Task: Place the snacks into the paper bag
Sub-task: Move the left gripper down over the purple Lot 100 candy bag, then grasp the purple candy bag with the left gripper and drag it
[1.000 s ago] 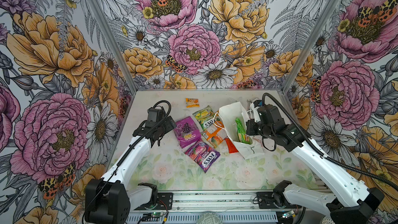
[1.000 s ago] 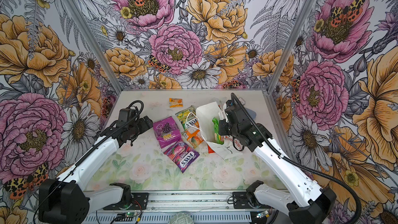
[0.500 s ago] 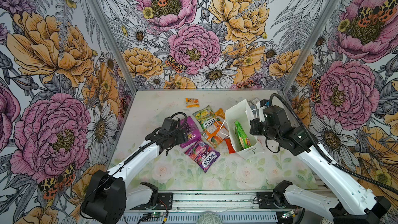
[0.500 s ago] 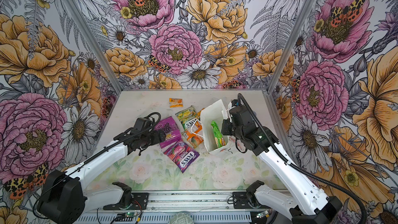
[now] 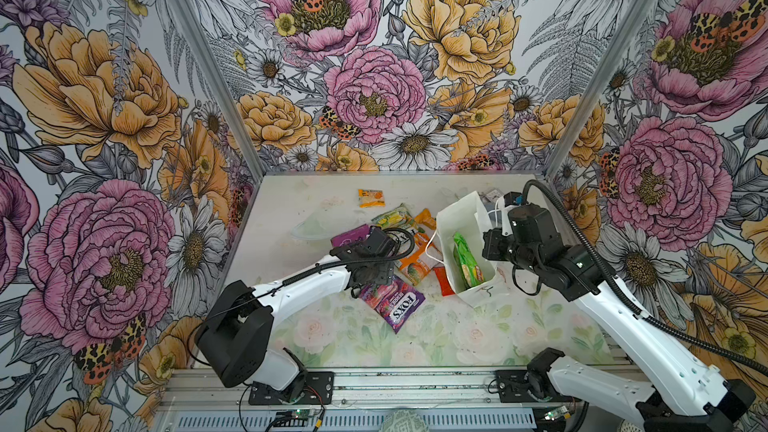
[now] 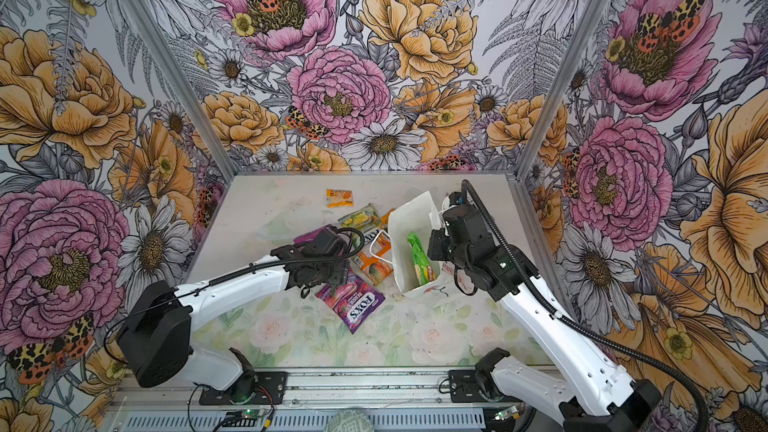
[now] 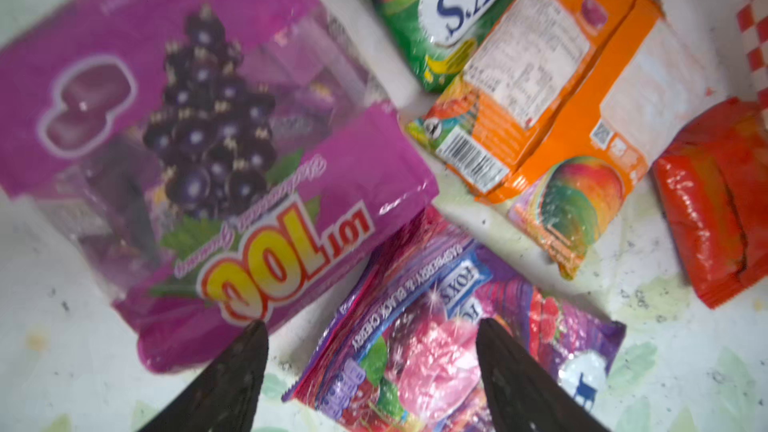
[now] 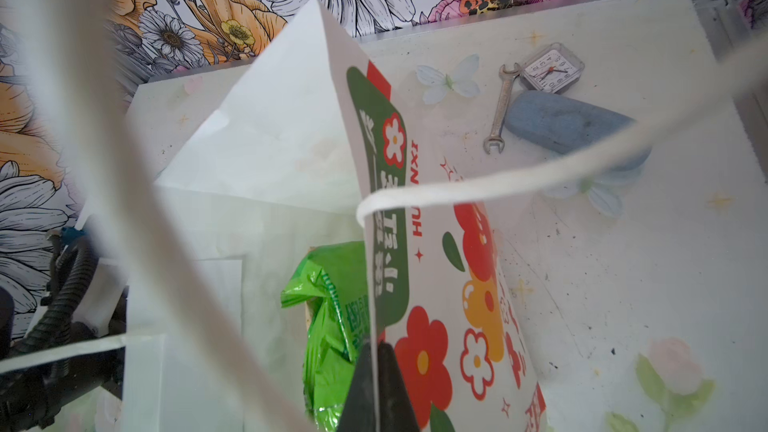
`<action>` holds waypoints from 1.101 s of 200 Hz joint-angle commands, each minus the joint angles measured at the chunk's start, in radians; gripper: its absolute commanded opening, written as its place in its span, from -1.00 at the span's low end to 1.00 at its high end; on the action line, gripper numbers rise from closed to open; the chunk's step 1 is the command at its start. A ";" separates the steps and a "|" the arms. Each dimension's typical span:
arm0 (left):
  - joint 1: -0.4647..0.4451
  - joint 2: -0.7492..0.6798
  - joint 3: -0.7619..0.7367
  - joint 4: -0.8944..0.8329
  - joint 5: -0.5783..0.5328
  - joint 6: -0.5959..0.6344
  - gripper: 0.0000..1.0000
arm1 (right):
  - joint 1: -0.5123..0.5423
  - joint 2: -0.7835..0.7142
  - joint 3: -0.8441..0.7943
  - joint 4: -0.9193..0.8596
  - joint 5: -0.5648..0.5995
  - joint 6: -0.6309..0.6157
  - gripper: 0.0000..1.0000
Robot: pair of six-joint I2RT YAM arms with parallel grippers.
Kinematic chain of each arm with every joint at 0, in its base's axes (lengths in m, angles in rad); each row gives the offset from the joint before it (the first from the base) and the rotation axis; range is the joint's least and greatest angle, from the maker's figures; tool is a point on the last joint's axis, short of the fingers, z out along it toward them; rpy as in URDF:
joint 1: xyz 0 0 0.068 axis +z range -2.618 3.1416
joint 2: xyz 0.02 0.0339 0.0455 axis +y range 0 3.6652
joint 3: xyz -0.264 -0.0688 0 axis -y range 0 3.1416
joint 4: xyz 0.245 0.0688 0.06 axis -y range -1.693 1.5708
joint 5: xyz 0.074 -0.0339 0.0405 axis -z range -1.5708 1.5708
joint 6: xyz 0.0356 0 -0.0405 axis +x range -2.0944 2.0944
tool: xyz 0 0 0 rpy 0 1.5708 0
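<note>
Enclosure: three walls papered with large pink and orange flowers, around a pale table [image 5: 332, 347] with a faint rose print.
Paper bag [image 5: 459, 211]: on the table's right half, mouth open upward, just right of the packet pile.
Right gripper [image 8: 376, 351]: jaws pinched together on the paper bag's side wall at the rim, holding the mouth open.
Inside the bag: one green packet [image 5: 465, 257] on end; nothing else visible in there.
Left gripper [image 7: 372, 326]: jaws apart and empty, low over the pile, fingertips either side of one end of the purple FOX'S berry packet [image 5: 395, 307].
Still on the table: purple grape packet [image 7: 199, 118], its corner over the berry packet; green FOX'S packet [image 7: 436, 14]; orange packet [image 7: 561, 118], label side up, overlapping the green one; red packet [image 7: 715, 209], just beside the bag's base; small orange packet [image 5: 370, 197], alone toward the back wall.
Progress, as judged: early. One snack is bagged and at least six remain; the berry packet looks next.
Not for bagging: wrench [image 8: 500, 105], small square clock [image 8: 550, 68] and a blue-grey oblong object [image 8: 569, 126], grouped behind the bag near the back right corner.
In the way: the packets overlap, so lifting one may drag a neighbour. One loose cord handle [image 5: 430, 249] lies over the orange packet. The other cord handle [image 8: 498, 180] loops past the rim close to the right gripper.
</note>
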 commanded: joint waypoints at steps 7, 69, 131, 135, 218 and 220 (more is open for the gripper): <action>0.044 0.116 0.079 -0.062 -0.117 0.102 0.55 | -0.004 -0.042 -0.008 0.030 0.028 0.011 -1.00; 0.219 0.359 0.245 -0.111 -0.170 0.111 0.64 | -0.019 -0.073 -0.028 0.030 0.037 0.010 -1.00; 0.310 0.141 0.161 -0.068 -0.219 0.019 0.75 | -0.026 -0.087 -0.051 0.036 0.046 0.004 -1.00; 0.291 0.121 0.157 -0.076 -0.247 0.021 0.76 | -0.025 -0.088 -0.054 0.037 0.046 0.005 -1.00; 0.133 0.267 0.217 -0.389 -0.539 0.047 0.89 | -0.034 -0.099 -0.074 0.060 0.046 -0.003 -1.00; 0.133 0.278 0.219 -0.389 -0.544 0.052 0.89 | -0.034 -0.100 -0.074 0.060 0.047 -0.003 -1.00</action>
